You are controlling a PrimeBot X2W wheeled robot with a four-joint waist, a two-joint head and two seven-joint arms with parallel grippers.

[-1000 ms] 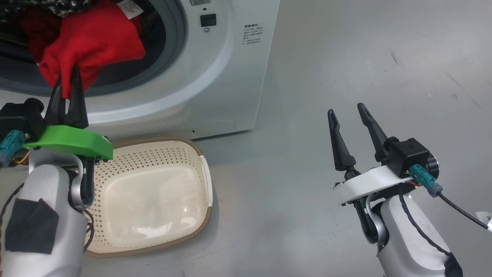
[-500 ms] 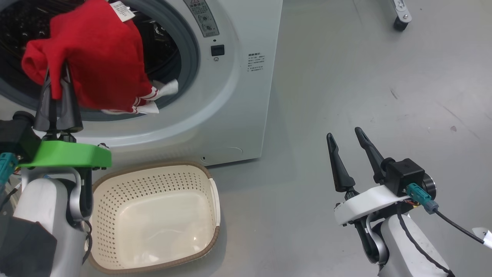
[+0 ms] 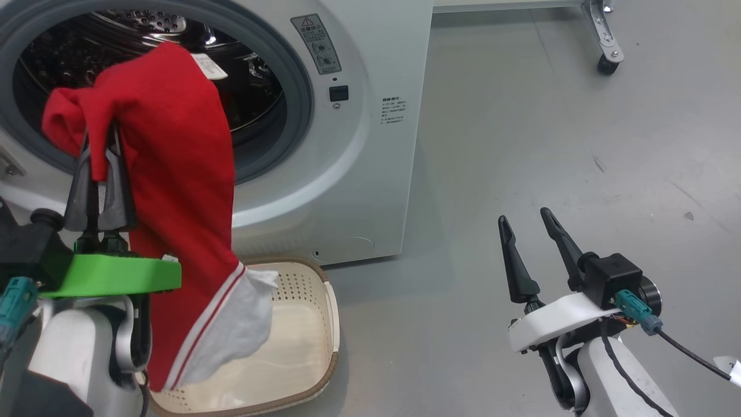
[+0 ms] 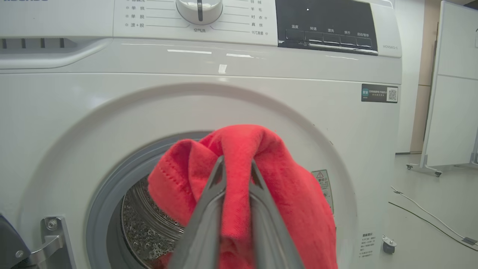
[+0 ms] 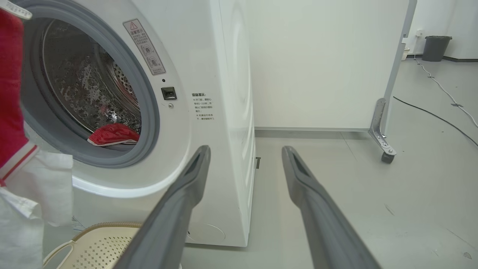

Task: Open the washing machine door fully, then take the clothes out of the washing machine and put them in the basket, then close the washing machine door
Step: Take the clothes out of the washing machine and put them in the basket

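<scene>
As clothes [image 3: 179, 174] dangle, left end effector [image 3: 101, 152] clamps them.

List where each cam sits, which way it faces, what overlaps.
Head: atop the robot, facing forward and down at the washing machine and basket; left gripper pinching the red garment, right gripper open.
Left wrist: on the left arm, facing roughly level at the machine's drum mouth and control dial; own fingers clamp the garment.
Right wrist: on the right arm, facing the drum mouth obliquely, floor beyond; own fingers spread.
Shared: all three show garment and drum mouth.
</scene>
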